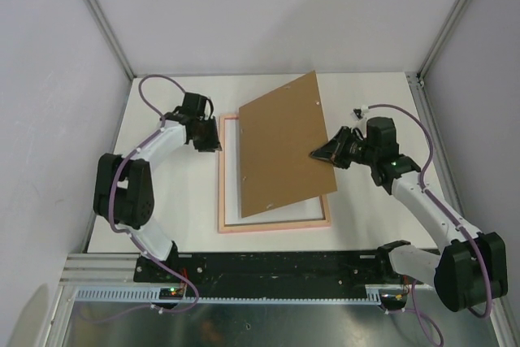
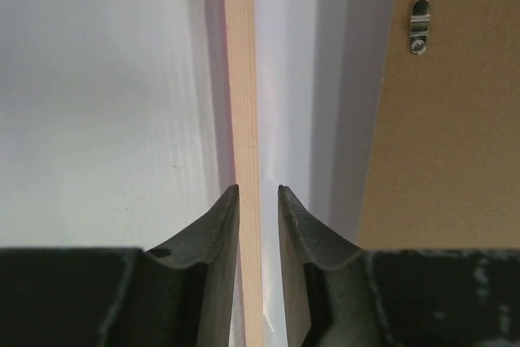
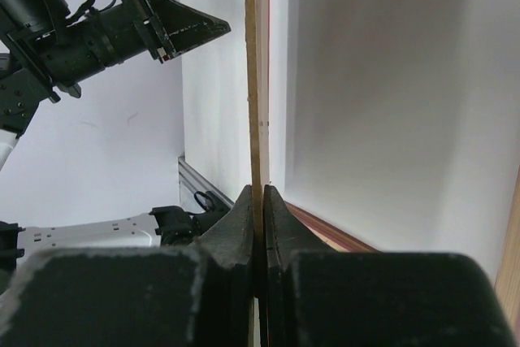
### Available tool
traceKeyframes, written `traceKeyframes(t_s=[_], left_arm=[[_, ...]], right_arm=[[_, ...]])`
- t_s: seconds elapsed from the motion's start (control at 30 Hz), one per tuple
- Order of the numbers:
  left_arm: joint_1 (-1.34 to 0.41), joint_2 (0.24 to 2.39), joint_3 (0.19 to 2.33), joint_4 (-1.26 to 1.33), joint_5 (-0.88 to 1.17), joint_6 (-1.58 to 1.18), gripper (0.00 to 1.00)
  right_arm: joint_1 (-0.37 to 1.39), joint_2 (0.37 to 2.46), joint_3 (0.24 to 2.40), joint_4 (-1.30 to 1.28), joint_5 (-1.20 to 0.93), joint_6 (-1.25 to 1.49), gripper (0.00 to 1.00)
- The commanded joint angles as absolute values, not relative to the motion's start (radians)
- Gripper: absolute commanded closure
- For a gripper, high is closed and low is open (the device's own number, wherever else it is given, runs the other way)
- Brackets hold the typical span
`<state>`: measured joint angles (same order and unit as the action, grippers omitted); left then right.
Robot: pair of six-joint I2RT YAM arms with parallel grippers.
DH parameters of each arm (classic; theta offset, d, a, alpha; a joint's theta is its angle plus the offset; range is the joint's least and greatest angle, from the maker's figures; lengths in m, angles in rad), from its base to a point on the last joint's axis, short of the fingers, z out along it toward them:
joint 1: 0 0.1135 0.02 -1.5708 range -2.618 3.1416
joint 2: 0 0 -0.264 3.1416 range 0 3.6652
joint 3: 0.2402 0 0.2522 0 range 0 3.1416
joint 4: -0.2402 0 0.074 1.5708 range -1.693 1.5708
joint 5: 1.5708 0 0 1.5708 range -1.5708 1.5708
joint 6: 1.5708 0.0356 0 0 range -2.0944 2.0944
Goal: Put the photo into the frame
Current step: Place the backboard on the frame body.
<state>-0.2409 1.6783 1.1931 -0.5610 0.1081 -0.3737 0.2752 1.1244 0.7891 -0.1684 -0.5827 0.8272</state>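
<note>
**Backing board gripped and tilted over frame; left jaws open above rail**

The right gripper (image 3: 262, 194) is pinching the thin edge of the brown backing board (image 1: 284, 148), fingers pressed together on it. It is holding the board tilted across the centre of the top view.

The left gripper (image 2: 258, 197) is hovering above the left rail of the frame (image 1: 276, 226), jaws slightly spread and not clamping.

The frame is lying peach side up on the table (image 1: 366, 95). A white sheet, judged to be the photo (image 1: 231, 176) face down, is showing inside it at centre left.

Risk: the rail is unclamped, so a board coming down skewed could nudge the frame. It could also catch the photo's edge and end up sitting proud of the recess.
</note>
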Motion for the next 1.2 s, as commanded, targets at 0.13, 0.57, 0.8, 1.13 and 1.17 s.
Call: traceKeyframes(t_s=[0.13,0.57,0.8,1.13,1.17], left_arm=[[-0.215,1.704,1.224,-0.551,0.086,-0.418,0.79],[-0.216,1.82,1.212,-0.527,0.071,-0.449,0.91],[-0.223,1.849,1.206,-0.523,0.064,-0.454,0.98],[-0.234,1.862,1.203,-0.523,0.065,-0.45,1.0],[-0.234,1.862,1.203,-0.524,0.064,-0.451,1.0]], right_arm=[[0.283,1.12,0.733,0.102,-0.643,0.894,1.0],[0.336,1.179,0.661,0.207,-0.612,0.919,1.0],[0.356,1.216,0.631,0.26,-0.596,0.94,1.0],[0.386,1.248,0.579,0.35,-0.552,0.961,1.0],[0.389,1.251,0.575,0.358,-0.547,0.962,1.0]])
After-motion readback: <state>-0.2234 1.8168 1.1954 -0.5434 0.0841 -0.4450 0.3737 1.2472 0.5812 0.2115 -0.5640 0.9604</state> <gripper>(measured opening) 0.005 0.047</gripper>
